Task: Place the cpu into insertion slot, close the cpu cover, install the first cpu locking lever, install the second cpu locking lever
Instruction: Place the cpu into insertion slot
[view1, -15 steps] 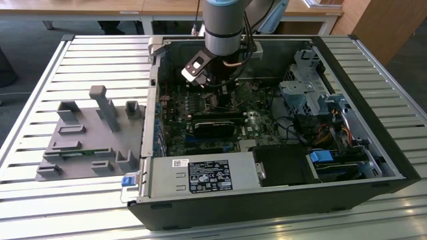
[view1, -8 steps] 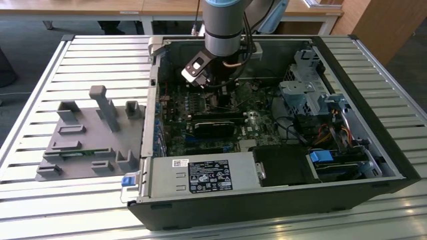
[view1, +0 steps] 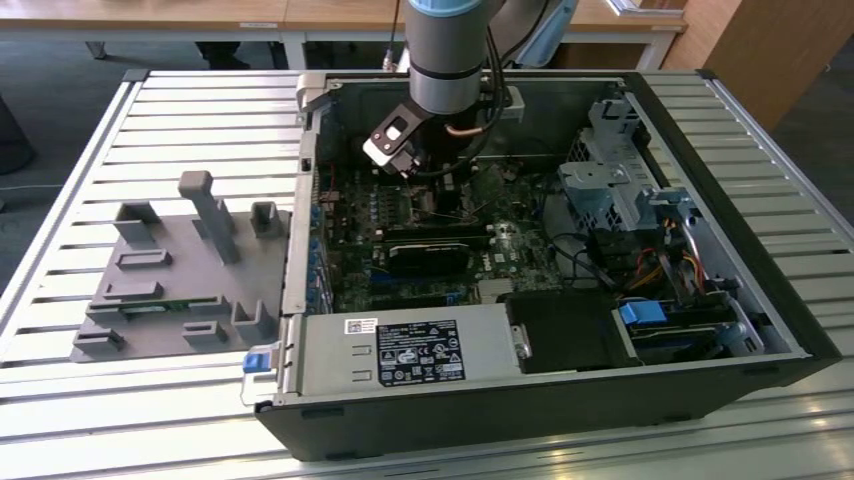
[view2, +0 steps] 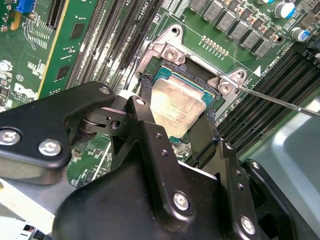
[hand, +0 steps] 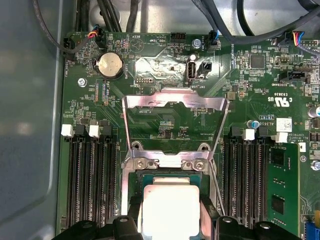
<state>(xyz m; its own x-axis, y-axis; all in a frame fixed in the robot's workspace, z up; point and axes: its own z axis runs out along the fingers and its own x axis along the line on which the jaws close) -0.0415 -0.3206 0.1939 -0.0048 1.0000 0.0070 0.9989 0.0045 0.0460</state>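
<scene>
Cpu (view2: 175, 107) pinched by the mostly open gripper (view2: 178, 100) at the insertion slot (view2: 196, 74).

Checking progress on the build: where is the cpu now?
In both wrist views the cpu sits at the insertion slot, right at the gripper, with the cpu cover standing open beside it.

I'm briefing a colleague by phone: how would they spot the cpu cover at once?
In the open computer case, find the green motherboard, then the insertion slot under the silvery cpu between banks of long black memory slots. The cpu cover is the thin silver frame hinged open at that slot's edge; alone among its neighbours, its cut-out centre shows green board through it.
</scene>
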